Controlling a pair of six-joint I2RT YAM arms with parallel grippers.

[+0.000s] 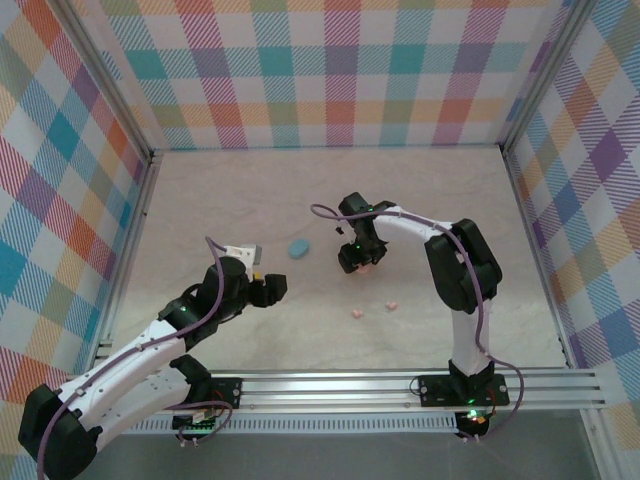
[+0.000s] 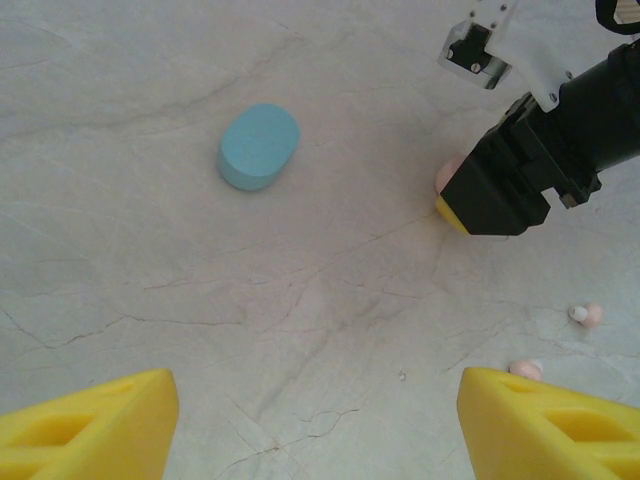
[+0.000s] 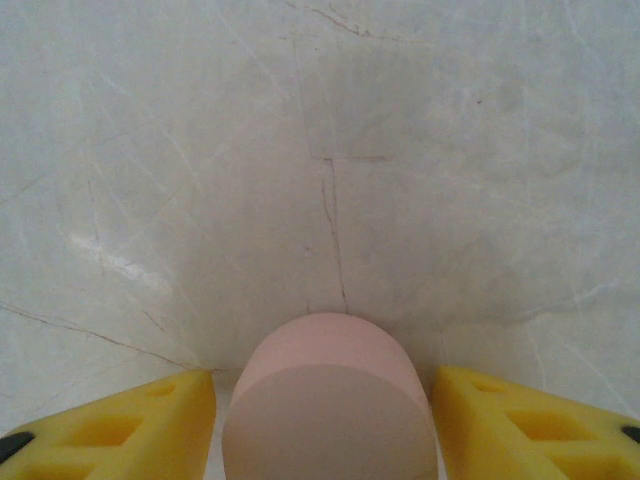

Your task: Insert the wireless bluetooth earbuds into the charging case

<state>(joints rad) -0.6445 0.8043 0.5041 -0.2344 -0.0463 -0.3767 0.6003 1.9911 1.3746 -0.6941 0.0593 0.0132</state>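
Observation:
A pink oval charging case (image 3: 330, 395) lies on the table between the yellow fingers (image 3: 125, 425) of my right gripper (image 3: 325, 435). The jaws straddle it with a thin gap on each side, so the gripper is open. From above, the right gripper (image 1: 360, 264) points down at mid-table over the case. Two pink earbuds (image 1: 392, 304) (image 1: 356, 313) lie loose just in front of it; in the left wrist view they are at the right edge (image 2: 588, 315) (image 2: 525, 369). My left gripper (image 1: 272, 287) hovers open over bare table, with nothing between its fingers (image 2: 90, 425).
A light blue oval case (image 1: 298, 247) lies closed on the table, left of the right gripper and beyond the left one; the left wrist view has it ahead (image 2: 259, 145). Checkered walls (image 1: 330, 70) enclose the marbled table on three sides.

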